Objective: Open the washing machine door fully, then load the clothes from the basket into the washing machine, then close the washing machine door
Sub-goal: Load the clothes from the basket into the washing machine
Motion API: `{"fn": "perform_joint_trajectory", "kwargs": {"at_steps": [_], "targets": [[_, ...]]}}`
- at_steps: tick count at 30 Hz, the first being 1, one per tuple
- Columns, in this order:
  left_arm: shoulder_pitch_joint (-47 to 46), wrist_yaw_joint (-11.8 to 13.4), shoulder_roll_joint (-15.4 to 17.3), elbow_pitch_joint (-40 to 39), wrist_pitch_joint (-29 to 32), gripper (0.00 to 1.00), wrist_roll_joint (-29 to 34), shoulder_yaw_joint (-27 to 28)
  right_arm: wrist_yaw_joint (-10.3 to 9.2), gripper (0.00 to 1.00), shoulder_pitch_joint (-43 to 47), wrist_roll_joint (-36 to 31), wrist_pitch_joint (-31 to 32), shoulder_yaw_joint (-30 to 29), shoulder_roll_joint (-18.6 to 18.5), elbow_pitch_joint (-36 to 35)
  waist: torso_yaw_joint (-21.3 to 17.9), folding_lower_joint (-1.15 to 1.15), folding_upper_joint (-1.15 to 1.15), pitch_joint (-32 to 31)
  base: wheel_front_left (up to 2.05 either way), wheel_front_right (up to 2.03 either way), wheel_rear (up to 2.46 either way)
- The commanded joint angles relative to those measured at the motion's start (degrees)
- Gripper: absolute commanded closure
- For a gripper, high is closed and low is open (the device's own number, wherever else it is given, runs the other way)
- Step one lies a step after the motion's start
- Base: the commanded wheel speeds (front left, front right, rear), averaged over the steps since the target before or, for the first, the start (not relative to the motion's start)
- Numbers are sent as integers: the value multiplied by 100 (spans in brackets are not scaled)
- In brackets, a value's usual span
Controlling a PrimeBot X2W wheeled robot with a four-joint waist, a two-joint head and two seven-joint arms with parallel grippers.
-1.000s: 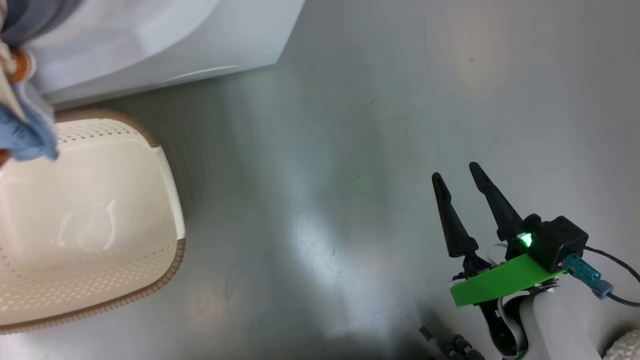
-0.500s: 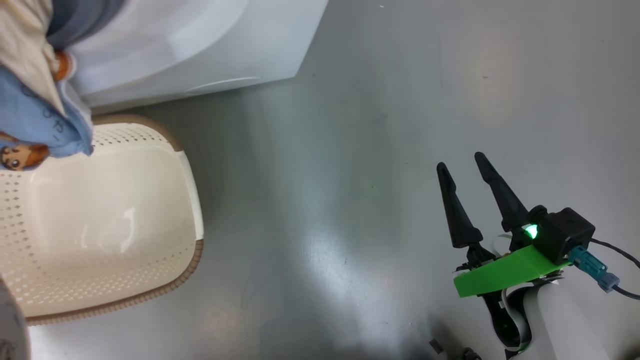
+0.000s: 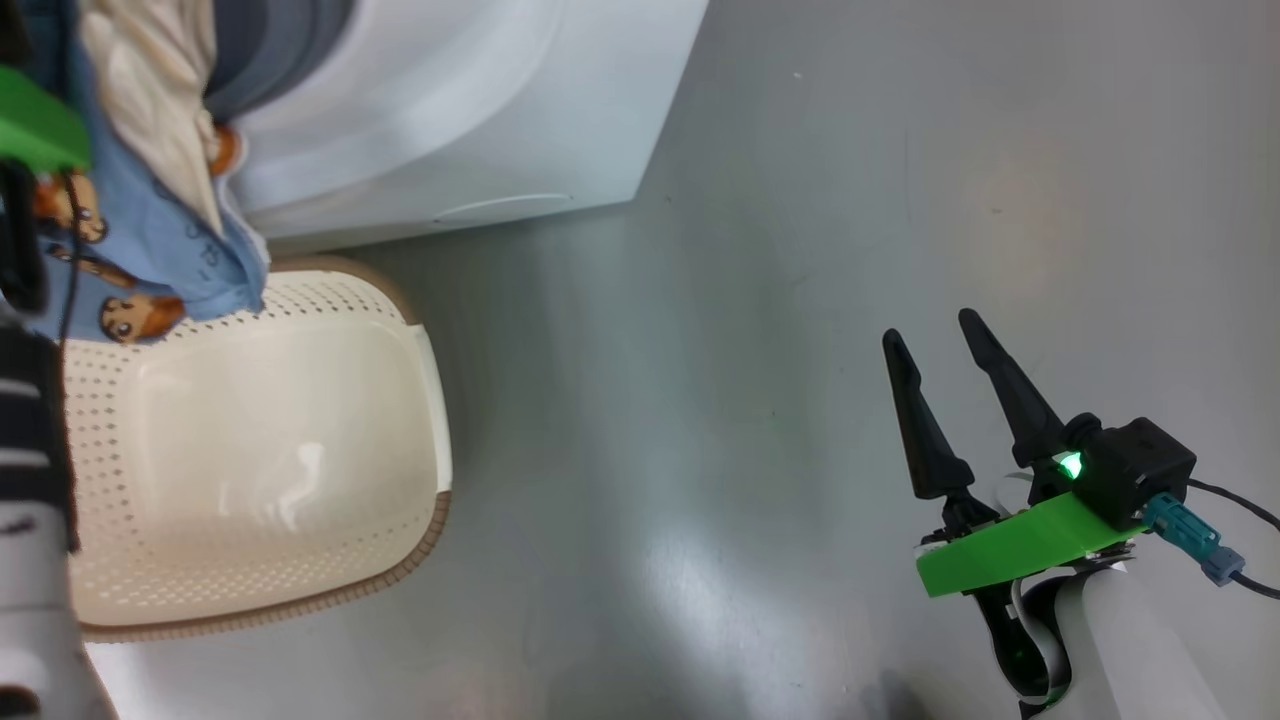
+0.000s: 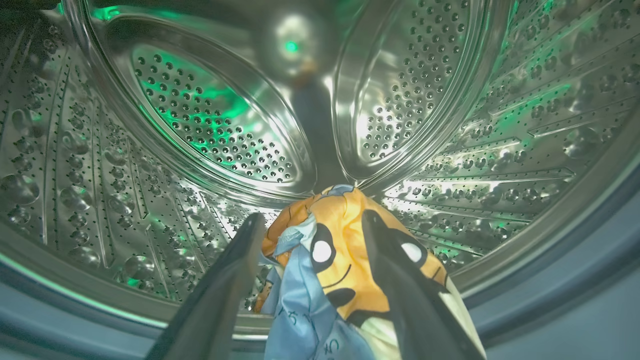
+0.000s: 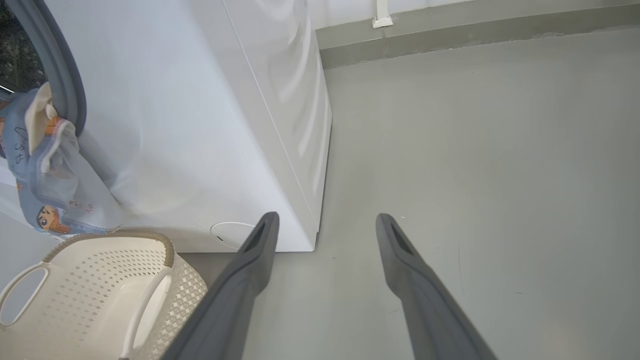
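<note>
ok so the left gripper is poked into the big white front-loading washing machine, its two long dark fingers spread wide and not pinching anything. the clothes, a soft bundle of light blue and orange cartoon-print garments with some cream fabric, sit right between those fingers at the front lip of the shiny perforated steel drum. not deep at all. in the right wrist view a good part of the bundle is draped out over the grey-blue rubber gasket. it hangs down the washer's front, just above the small cream perforated plastic basket with the brown woven-look rim, which looks empty.

right gripper hovers over the grey floor, well off to the side, fingers wide apart, nothing in it.

what worries me: a lot of the weight looks to be outside the drum, so if the arm pulls away the whole lot could slide off the lip and drop into the basket or onto the floor. cloth could also snag on a finger and get dragged out with it. and if the door gets shut with fabric lying over the gasket, it'll pinch it and probably won't latch. i'd say it needs a shove deeper in first.
</note>
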Motion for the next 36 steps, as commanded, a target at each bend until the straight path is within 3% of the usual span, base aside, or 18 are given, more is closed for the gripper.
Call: {"fn": "perform_joint_trajectory", "kwargs": {"at_steps": [1,17,28,36], "targets": [[356,-43,208,-301,-29,0,12,120,9,0,177,-12,-27,124,-18,-88,97,0,0,-173,0,0,0],[2241,-34,-24,-2023,-29,0,13,573,9,0,239,-11,-27,253,-25,3,163,0,0,-534,0,0,0],[3656,96,-543,-3043,-29,0,-140,1006,9,0,215,34,-27,336,-22,73,158,0,0,-650,0,0,0],[4258,118,-799,-3340,-29,0,-85,1031,9,0,199,28,-27,350,-22,84,214,0,0,-655,0,0,0]]}}
